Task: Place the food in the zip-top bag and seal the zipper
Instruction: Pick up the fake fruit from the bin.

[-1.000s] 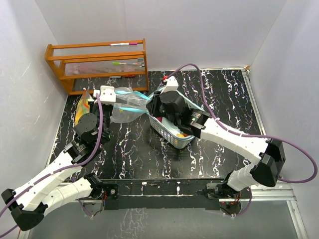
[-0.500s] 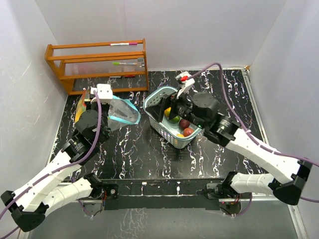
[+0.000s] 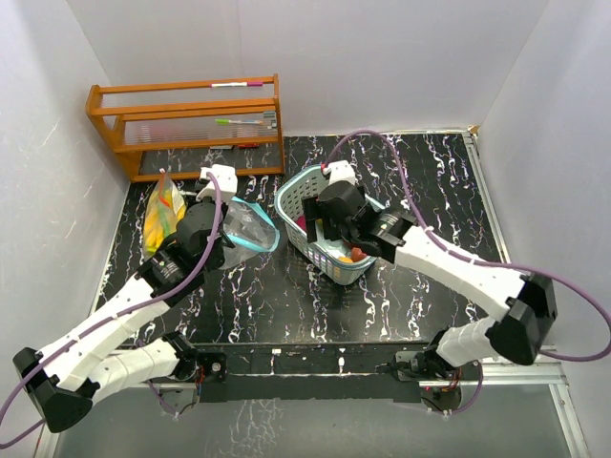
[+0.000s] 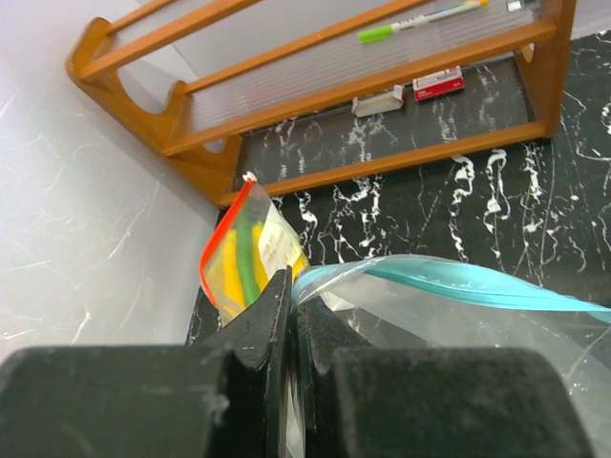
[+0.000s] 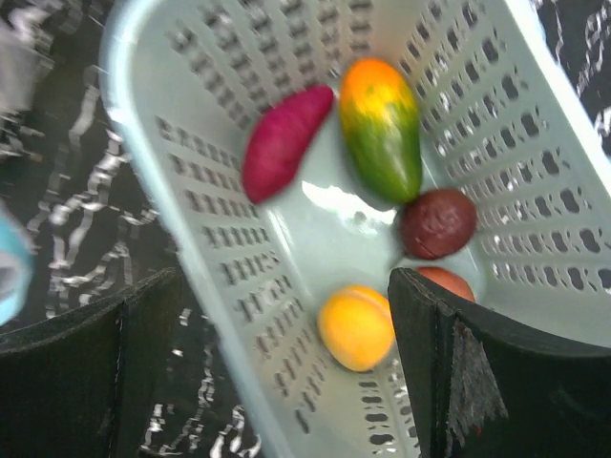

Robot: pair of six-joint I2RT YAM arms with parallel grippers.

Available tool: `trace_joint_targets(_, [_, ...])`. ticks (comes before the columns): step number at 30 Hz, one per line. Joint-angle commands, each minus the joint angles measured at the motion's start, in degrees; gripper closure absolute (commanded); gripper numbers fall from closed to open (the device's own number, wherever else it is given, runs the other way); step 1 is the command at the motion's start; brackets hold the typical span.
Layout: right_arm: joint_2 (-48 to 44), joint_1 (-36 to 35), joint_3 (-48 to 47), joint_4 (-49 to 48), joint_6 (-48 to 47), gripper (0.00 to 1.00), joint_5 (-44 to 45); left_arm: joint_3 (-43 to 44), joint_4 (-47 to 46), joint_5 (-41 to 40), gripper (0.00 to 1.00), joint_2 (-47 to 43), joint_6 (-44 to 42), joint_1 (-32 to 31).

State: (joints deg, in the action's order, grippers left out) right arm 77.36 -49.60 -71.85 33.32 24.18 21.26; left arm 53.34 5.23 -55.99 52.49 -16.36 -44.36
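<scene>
1. Since 1 second ago, the right hand (image 3: 329,227) is moving away from the mouth of the zip-top bag (image 3: 246,224) and is now hanging low over the teal basket (image 3: 346,277). The left hand (image 3: 215,196) is carrying the bag's edge a little nearer to that basket.
2. At this moment the right hand is standing wide, its 2 fingers (image 5: 477,372) spreading over the basket's inside with nothing between them.
3. The left hand is squeezing narrow on the edge of the zip-top bag, just beside the teal zipper strip (image 4: 458,281). The clear bag is sagging onto the black marbled desk (image 3: 286,305), between the left hand and the basket.
4. Inside the basket 5 pieces of food are lying loose: a green-orange mango (image 5: 382,129), a long magenta piece (image 5: 284,141) beside it, a dark red round fruit (image 5: 437,222), an orange round fruit (image 5: 355,326), and a reddish fruit (image 5: 444,280) that is showing only partly behind the right finger.
5. A second bag (image 3: 164,208) with a red zipper is leaning at the desk's left edge, well apart from the basket. It is holding the yellow bananas (image 4: 229,272) and the long green pepper (image 4: 248,262).
6. A wooden rack (image 3: 186,119) is standing in the far left corner, with a green pen (image 4: 391,29) lying on its shelf.
</scene>
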Motion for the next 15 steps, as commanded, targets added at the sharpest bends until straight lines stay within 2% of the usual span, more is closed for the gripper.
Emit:
trace_joint_targets(1, [2.0, 3.6, -1.4, 3.8, 1.2, 0.08, 2.5, 0.4, 3.4, 2.3, 1.0, -0.5, 4.7, 0.3])
trace_joint_targets(6, [7.3, 10.6, 0.5, -0.4, -2.1, 0.09, -5.4, -0.7, 4.1, 4.1, 1.0, -1.2, 6.6, 0.3])
trace_joint_targets(15, [16.5, 11.4, -0.7, -6.3, -9.7, 0.05, -10.6, -0.8, 5.8, 7.2, 1.0, -2.6, 9.0, 0.3])
